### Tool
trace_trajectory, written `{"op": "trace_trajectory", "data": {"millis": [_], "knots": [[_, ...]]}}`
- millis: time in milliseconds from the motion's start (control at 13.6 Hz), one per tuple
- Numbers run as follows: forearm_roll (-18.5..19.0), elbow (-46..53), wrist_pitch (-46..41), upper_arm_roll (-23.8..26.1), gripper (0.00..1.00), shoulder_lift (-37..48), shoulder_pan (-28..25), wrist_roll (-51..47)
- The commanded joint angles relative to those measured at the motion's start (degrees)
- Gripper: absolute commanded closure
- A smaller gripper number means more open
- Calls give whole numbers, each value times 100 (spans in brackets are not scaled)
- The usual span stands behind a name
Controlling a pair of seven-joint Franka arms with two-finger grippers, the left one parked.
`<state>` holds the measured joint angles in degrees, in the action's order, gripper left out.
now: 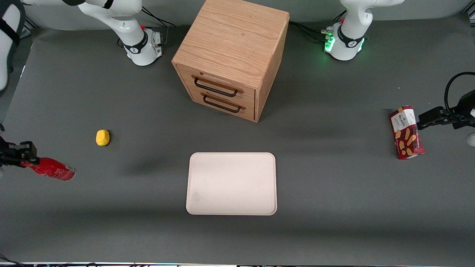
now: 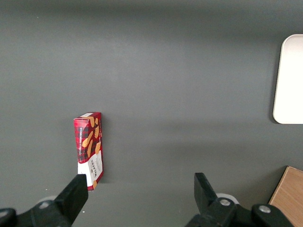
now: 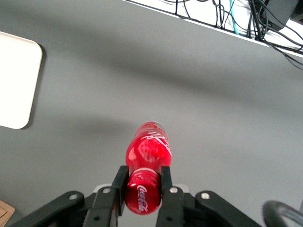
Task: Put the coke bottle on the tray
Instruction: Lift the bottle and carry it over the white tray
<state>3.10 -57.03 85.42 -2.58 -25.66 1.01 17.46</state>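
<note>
Red and shiny, the coke bottle [image 3: 147, 163] is sitting pinched between the two fingers [image 3: 116, 191] of my pincer [image 1: 23, 157], which are pressing on its neck end from both sides. I am holding it almost upright, above the grey desk [image 1: 334, 207] at the working arm's end, close to that edge. Its body is hanging down from my pincer toward the desk, and its shadow is falling on the bare surface underneath.

Pale and cream-pink, the tray [image 1: 232, 183] is lying flat near the desk's front edge at about mid-length, well apart from the bottle I am gripping. A small yellow lump [image 1: 102, 137] is resting on the desk between the bottle and the wooden drawer cabinet [image 1: 232, 55], a little farther from the front camera than my pincer. A red snack box [image 1: 406, 132] is lying toward the parked arm's end of the desk.
</note>
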Motion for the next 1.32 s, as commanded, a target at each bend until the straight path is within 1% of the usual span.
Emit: {"op": "trace_trajectory", "data": {"millis": [0,147,220,660,880,1099,1246], "knots": [[94,-141,-121,-15,100,281,-57,135],[68,-133,-201,-6,100,308,-135,91],[59,-124,-201,-6,100,308,-301,39],[24,-27,-140,20,100,194,-1531,-2058],[-178,113,-87,3,100,45,-2068,-3228],[-239,201,79,3,100,-70,-2412,-3888],[-555,201,290,-23,100,-149,-2448,-4162]]}}
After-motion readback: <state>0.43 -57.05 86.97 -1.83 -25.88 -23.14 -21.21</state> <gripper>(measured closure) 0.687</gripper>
